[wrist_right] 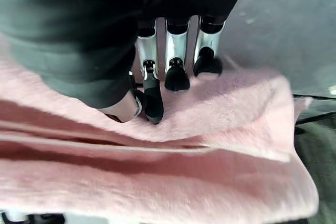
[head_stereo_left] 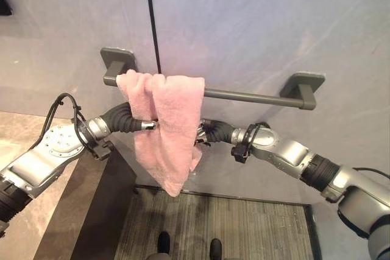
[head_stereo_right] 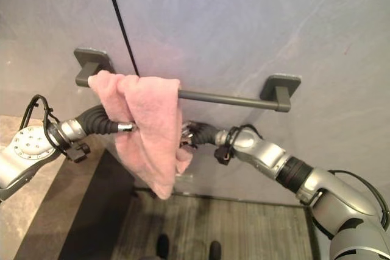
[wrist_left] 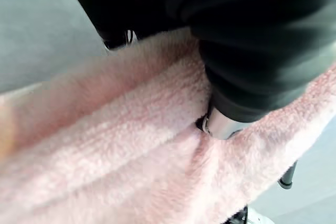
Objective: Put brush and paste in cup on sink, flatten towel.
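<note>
You have a grey wall (head_stereo_left: 256, 22) carrying a dark towel bar (head_stereo_left: 244, 96) that runs left to right. The pink towel (head_stereo_left: 167, 126) hangs bunched at the bar's left end, folds running downward, most of the bar to its right bare. Both hands flank it at mid-height: the left hand (head_stereo_left: 148, 125) pinches the towel's left edge; the right hand (wrist_right: 168, 72) pinches the towel's right edge. Spreading, in my judgement, runs rightward along the bar, favouring the right hand.
</note>
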You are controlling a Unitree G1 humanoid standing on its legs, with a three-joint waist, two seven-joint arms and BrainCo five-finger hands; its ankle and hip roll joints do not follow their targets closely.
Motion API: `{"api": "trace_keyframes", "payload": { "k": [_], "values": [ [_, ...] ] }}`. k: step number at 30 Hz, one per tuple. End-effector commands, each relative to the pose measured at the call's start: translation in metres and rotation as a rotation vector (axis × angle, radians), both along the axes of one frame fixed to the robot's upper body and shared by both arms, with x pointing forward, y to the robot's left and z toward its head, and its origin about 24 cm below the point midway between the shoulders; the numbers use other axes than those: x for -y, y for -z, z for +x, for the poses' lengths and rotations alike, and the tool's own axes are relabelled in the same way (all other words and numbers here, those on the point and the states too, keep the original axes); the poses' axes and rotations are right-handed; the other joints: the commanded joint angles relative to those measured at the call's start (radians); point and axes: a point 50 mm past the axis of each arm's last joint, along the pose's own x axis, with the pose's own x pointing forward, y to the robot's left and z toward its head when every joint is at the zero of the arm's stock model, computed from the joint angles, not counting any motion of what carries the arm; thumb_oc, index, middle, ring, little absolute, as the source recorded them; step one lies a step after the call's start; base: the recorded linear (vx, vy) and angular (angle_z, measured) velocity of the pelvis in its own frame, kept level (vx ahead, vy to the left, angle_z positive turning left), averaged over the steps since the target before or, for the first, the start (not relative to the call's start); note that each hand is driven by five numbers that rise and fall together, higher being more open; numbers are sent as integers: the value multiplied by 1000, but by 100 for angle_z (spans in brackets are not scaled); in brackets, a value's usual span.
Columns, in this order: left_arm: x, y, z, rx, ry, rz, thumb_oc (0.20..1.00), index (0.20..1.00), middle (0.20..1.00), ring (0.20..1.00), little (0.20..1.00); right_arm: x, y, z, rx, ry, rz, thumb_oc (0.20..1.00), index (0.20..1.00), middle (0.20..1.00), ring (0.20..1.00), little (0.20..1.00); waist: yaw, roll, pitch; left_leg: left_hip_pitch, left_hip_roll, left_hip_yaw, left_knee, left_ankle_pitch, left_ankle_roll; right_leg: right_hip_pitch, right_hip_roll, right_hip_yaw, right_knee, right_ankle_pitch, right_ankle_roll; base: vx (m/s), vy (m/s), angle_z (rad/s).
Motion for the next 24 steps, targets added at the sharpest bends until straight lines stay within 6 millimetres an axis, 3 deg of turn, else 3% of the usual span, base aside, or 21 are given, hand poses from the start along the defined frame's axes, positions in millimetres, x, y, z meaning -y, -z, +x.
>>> {"api": "trace_keyframes", "payload": {
  "k": [1, 6, 10, 14, 15, 16, 18, 20, 21, 22, 24],
  "values": [
    [4, -10, -7, 39, 31, -51, 200, 200, 200, 200, 200, 2, -30, -1, 107, -6, 133, 200, 200, 200, 200, 200, 19, -41, -55, 19, 72, 40, 7, -32, -56, -4, -143, 0, 1, 28, 116, 0, 0, 0],
    [11, -26, -16, 93, 84, -118, 200, 200, 200, 200, 200, -1, -42, -13, 115, -60, 224, 200, 200, 200, 200, 200, 18, -41, -59, 20, 74, 41, 7, -33, -57, -3, -142, 2, 1, 27, 116, 0, 0, 0],
    [12, -42, -29, 159, 122, -205, 200, 200, 200, 200, 200, 1, -68, -36, 172, -162, 360, 200, 200, 200, 200, 200, 13, -39, -62, 22, 74, 42, 7, -33, -56, -2, -141, 3, 1, 24, 116, 0, 0, 0],
    [11, -52, -46, 212, 159, -187, 200, 200, 200, 200, 200, 7, -64, -46, 185, -173, 379, 200, 200, 200, 200, 200, 16, -35, -61, 23, 73, 41, 7, -35, -54, 2, -143, -2, 1, 22, 116, 0, 0, 0],
    [10, -48, -46, 185, 157, -237, 200, 200, 200, 200, 200, 9, -61, -47, 187, -166, 364, 200, 200, 200, 200, 200, 14, -34, -61, 25, 73, 42, 7, -36, -54, 2, -143, -1, 1, 23, 116, 0, 0, 0],
    [4, -33, -40, 123, 111, -232, 200, 200, 200, 200, 200, 13, -43, -43, 151, -113, 312, 200, 200, 200, 200, 200, 12, -31, -60, 27, 72, 44, 7, -35, -53, 2, -142, -2, 1, 25, 115, 0, 0, 0],
    [2, -24, -37, 96, 92, -188, 200, 200, 200, 200, 200, 13, -32, -42, 108, -107, 287, 200, 200, 200, 200, 200, 15, -29, -60, 27, 72, 43, 7, -35, -52, 3, -143, -1, 1, 25, 115, 0, 0, 0],
    [-5, 2, -31, 9, 22, -103, 200, 200, 200, 200, 200, 12, -7, -40, 32, -63, 252, 200, 200, 200, 200, 200, 14, -24, -57, 26, 71, 42, 7, -33, -52, 5, -142, -5, 1, 26, 114, -9, 0, -2],
    [-4, 9, -30, -22, 23, -85, 200, 200, 200, 200, 200, 11, -4, -41, 21, -72, 247, 200, 200, 200, 200, 200, 16, -23, -58, 26, 71, 42, 7, -33, -52, 5, -142, -5, 1, 26, 114, 0, 0, 0],
    [-6, 26, -28, -66, 1, -13, 200, 200, 200, 200, 200, 11, 18, -45, -61, -24, 273, 200, 200, 200, 200, 200, 10, -18, -56, 29, 71, 44, 7, -34, -51, 6, -143, -4, 1, 26, 114, 0, 0, 0],
    [0, 25, -29, -34, 26, 35, 200, 200, 200, 200, 200, 14, 26, -47, -78, 15, 291, 200, 200, 200, 200, 200, 9, -17, -55, 29, 71, 45, 7, -34, -51, 7, -143, -5, 1, 25, 114, 0, 0, 0]
  ]
}}
